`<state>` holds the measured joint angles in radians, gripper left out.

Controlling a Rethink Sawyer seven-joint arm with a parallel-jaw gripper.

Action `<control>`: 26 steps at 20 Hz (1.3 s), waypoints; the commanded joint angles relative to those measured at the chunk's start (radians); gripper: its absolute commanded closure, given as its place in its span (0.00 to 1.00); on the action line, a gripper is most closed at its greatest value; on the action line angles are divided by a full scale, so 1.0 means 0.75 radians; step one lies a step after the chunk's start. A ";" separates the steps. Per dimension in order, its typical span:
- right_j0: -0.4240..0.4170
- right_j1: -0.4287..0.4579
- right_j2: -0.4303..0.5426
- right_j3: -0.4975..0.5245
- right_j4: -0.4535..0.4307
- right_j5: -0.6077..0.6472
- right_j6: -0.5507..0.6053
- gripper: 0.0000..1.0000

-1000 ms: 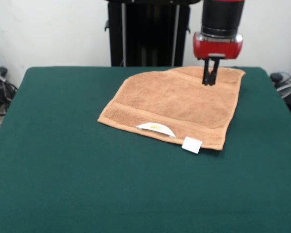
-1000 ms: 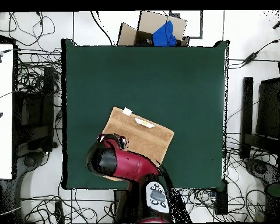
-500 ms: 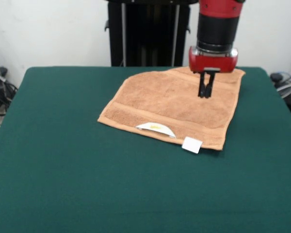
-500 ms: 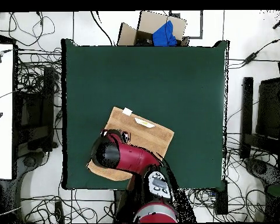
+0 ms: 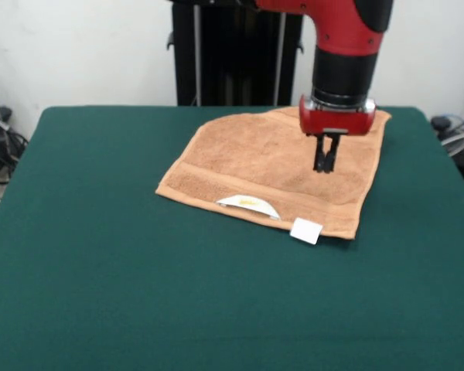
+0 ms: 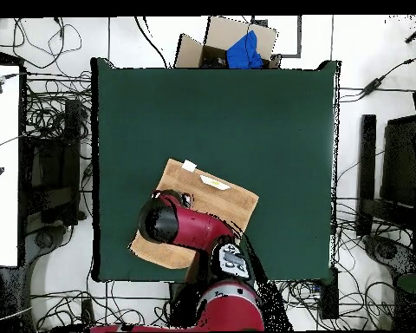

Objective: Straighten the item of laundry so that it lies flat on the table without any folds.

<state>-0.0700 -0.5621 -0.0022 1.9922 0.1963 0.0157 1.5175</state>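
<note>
The light orange-brown towel point(image 5: 278, 166) lies spread on the dark green table point(image 5: 139, 294), toward its far right in the front view. A white tag point(image 5: 306, 230) sticks out at its near edge, and a white curved label point(image 5: 249, 203) shows beside it. My gripper point(image 5: 325, 164) hangs straight down over the towel's right part, its two black fingers close together and holding nothing; whether the tips touch the cloth I cannot tell. In the overhead view the red arm point(image 6: 172, 224) covers the towel's point(image 6: 224, 201) middle part.
A cardboard box with blue cloth point(image 6: 233, 45) stands past the table's far edge in the overhead view. Cables lie on the floor around the table. The black pedestal point(image 5: 236, 54) stands behind the table.
The gripper has come down toward the towel, and slightly nearer the front camera. The towel has not moved.
</note>
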 commanded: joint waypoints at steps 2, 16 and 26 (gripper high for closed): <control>0.054 0.088 -0.035 -0.117 -0.038 -0.018 0.183 1.00; 0.104 0.206 -0.076 -0.193 -0.004 -0.112 0.222 1.00; 0.128 0.269 -0.092 -0.244 0.013 -0.125 0.235 1.00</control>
<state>0.0091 -0.4152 -0.0333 1.8975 0.1961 -0.0197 1.5175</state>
